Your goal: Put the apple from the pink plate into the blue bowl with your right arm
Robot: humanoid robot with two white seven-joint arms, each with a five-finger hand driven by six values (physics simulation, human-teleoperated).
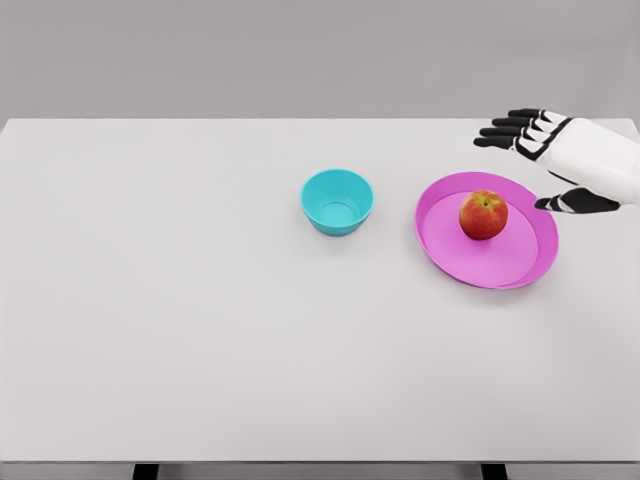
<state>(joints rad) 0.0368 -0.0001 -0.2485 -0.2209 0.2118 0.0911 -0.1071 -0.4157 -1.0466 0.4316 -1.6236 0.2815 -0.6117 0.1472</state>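
Note:
A red and yellow apple (483, 215) sits on the pink plate (487, 259), toward its far side. Left of the plate stands the blue bowl (337, 201), upright with nothing in it. My right hand (522, 160) enters from the right edge and hovers behind and to the right of the plate. Its black fingers (505, 130) are spread and point left, the thumb (570, 203) is near the plate's right rim, and nothing is held. The hand is apart from the apple. No left arm shows.
The white table (180, 300) spans the whole view, with its front edge near the bottom. A grey wall stands behind the table's far edge.

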